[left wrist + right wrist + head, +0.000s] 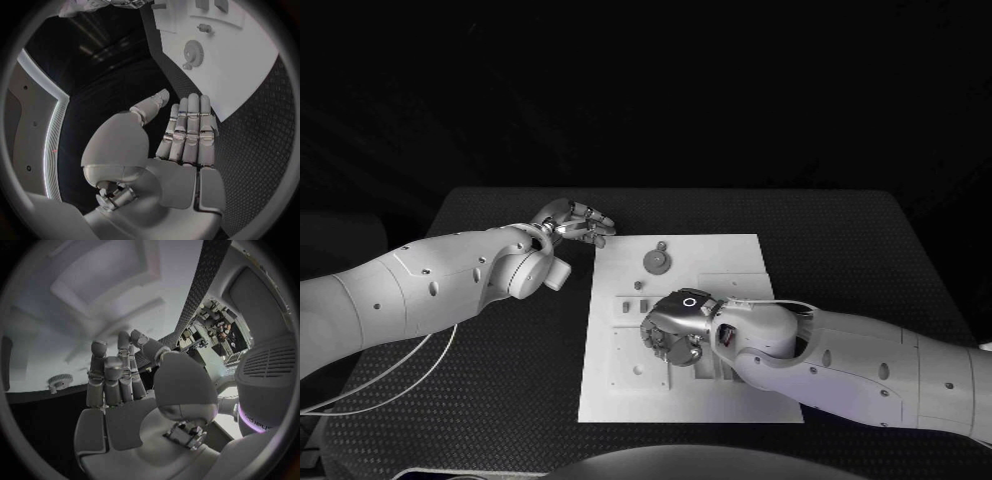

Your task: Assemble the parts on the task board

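Head view, task board: white task board (pixel 733 250) lying mid-surface on the black surface (pixel 877 230), long side running away from the robot.
Head view, gear: round grey gear (pixel 656 261) flat on the board's far half, well apart from both hands.
Head view, small parts: a few small pieces (pixel 636 306) near the board's left edge, too small to tell apart.
Head view, right hand: right hand (pixel 675 330) low over the board's middle, fingers bent down toward the slots; whether touching or holding a part, cannot tell.
Head view, left hand: left hand (pixel 577 222) off the board, just beside its far left corner, fingers loosely apart, nothing held.
Left wrist view, left hand: left hand (pixel 181 145) flat, fingers straight and side by side, empty; board corner and gear (pixel 192 51) beyond the fingertips.
Right wrist view, right hand: right hand (pixel 115 377) with fingers partly curled, no part visible between them; gear (pixel 57 381) beside the fingers on the white board.
Step in hand, judged: likely locating or seating a part mid-board with the right hand; left hand waiting.
Next move calls for: a sure pinch on one small piece, then careful lining-up over its slot before pressing down.
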`<state>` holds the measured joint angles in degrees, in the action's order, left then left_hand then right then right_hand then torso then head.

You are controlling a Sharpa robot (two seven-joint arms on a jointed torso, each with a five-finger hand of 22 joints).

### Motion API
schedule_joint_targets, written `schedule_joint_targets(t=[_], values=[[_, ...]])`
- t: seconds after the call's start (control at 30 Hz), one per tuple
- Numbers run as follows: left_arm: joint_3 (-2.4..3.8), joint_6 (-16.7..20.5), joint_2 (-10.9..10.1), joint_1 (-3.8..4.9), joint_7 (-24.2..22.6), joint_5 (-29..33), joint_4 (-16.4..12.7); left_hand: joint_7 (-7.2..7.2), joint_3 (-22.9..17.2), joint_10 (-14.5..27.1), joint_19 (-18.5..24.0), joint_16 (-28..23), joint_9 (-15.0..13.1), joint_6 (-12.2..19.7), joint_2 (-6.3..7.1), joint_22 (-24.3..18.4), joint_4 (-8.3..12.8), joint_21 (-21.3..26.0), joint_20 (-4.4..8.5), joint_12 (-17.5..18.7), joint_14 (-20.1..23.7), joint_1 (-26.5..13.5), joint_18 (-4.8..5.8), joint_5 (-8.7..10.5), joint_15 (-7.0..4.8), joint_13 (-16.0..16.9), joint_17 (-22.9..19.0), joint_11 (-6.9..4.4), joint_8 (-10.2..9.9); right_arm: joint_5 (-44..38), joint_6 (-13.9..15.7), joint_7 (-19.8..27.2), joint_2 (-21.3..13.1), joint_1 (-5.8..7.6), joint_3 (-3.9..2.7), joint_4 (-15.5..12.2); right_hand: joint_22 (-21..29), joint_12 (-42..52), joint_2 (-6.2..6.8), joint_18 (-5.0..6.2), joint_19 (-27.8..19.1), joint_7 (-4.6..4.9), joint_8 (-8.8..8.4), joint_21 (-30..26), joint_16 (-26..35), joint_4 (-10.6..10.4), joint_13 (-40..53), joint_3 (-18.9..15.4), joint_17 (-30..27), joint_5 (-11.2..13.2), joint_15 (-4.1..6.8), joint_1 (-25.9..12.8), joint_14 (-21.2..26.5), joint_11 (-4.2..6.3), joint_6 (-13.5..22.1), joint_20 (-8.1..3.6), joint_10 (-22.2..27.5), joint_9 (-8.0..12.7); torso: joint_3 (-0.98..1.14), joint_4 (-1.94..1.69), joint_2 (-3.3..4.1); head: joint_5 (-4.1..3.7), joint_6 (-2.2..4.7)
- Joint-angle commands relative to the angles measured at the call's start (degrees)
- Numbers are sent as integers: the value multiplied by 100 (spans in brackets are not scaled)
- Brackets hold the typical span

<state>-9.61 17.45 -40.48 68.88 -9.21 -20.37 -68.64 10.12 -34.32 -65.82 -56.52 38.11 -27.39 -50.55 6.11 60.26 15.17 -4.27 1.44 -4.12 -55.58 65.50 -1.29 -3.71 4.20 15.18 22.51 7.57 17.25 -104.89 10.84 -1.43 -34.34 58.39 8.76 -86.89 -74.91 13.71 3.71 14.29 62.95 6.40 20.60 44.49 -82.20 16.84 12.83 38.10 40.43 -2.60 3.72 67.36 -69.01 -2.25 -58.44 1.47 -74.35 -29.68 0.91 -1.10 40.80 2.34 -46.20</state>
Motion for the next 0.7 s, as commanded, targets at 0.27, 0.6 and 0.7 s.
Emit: schedule_joint_targets(t=[0.27, 0.6, 0.7], values=[[5, -93, -1, 15, -12, 34, -13, 0, 19, 33, 1, -69, 16, 64, 6, -18, -9, 39, -7, 12, 7, -40, -28, -2, 15, -14, 29, 4, 14, 206, 43, 32, -32, -25, 24, 62, -87, -309, 262, 71, 27, 186, -249, -90, 66, -46, -111, -35, 49, -27, -126, -220, 33, -163, 442, -11, 310, 57, 4, 5, -1, -4, 35], [5, -88, -9, 15, -18, 34, -7, 5, 23, 37, 5, -79, 19, 73, 10, -22, -11, 39, -10, 12, 9, -43, -29, 0, 18, -15, 41, 6, 12, 229, 214, 31, -146, -22, 24, 30, -108, -589, 637, 71, 45, 336, -423, -112, 84, -82, -244, -102, 90, -27, -296, -355, 95, -339, 764, -7, 683, 135, 5, 3, -1, -40, 73], [5, -91, -17, 15, -24, 34, -9, 10, 25, 40, 6, -85, 23, 87, 13, -24, -12, 38, -11, 12, 8, -44, -30, 2, 19, -16, 50, 7, 6, 230, 286, 20, -186, -20, 24, -10, -111, -610, 661, 71, 44, 341, -428, -113, 85, -84, -257, -98, 95, -28, -312, -353, 104, -355, 777, -7, 708, 139, 7, 2, 0, -40, 76]])
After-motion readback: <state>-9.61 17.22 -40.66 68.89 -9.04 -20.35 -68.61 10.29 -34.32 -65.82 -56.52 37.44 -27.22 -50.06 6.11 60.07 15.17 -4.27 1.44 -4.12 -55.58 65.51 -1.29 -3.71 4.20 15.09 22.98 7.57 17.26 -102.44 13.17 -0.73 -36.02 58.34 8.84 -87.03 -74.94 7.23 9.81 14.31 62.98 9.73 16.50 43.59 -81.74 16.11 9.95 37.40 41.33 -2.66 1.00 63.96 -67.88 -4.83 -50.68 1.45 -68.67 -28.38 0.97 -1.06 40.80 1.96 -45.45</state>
